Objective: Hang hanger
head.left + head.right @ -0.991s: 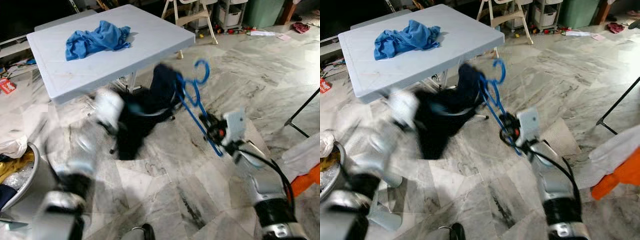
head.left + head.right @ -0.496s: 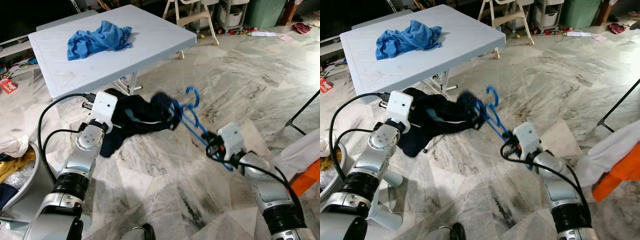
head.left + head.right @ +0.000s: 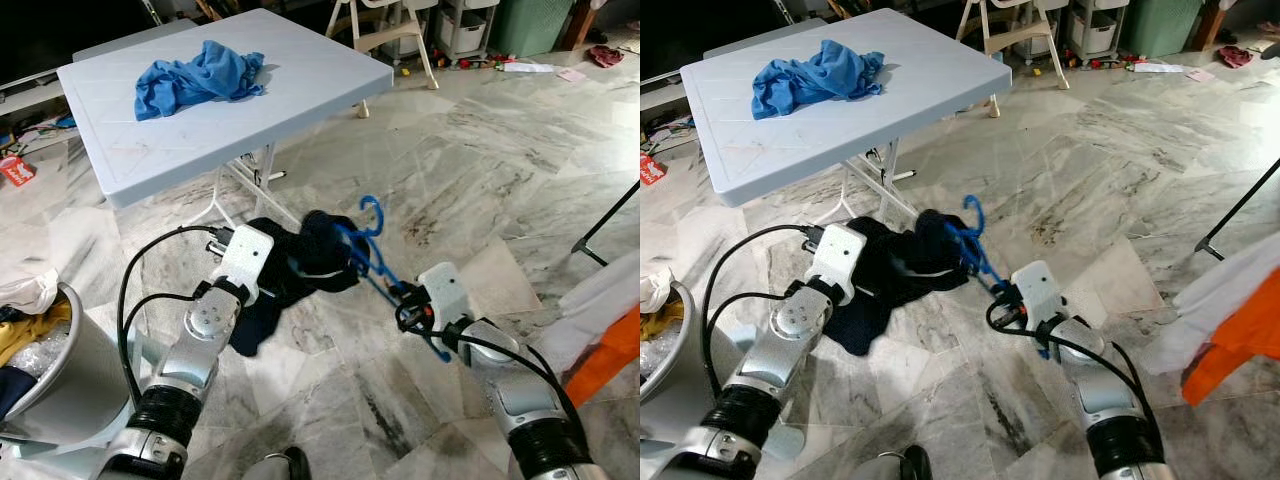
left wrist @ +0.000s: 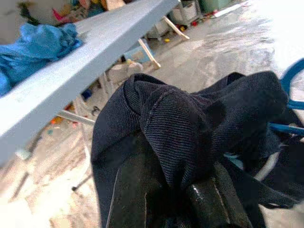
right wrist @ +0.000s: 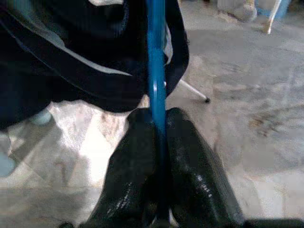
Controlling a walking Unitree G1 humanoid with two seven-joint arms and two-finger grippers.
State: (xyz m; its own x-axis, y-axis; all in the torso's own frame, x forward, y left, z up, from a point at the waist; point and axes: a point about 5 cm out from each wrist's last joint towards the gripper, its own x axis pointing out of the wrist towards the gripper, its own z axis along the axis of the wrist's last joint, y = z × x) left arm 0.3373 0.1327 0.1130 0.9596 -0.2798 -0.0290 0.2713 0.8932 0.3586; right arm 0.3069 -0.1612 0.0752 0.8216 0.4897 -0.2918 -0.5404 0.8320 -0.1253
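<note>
Garment (image 3: 290, 275) hangs between both claws, hanger (image 3: 372, 250) rightward, table (image 3: 300, 90) behind bearing cloth (image 3: 195, 78).

I see a white folding table (image 3: 230, 110) standing on grey marble floor (image 3: 480, 170) — a crumpled blue cloth (image 3: 198, 76) lies on the table's far side.

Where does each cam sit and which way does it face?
Left eye: head, forward-down; both arms, blue hanger, dark garment, table.
Right eye: same head, same scene, slightly offset.
Left wrist: along the left claw, shut on the garment; table edge behind.
Right wrist: along the right claw, shut on the hanger.
Shared: hanger and garment appear in all four.
</note>
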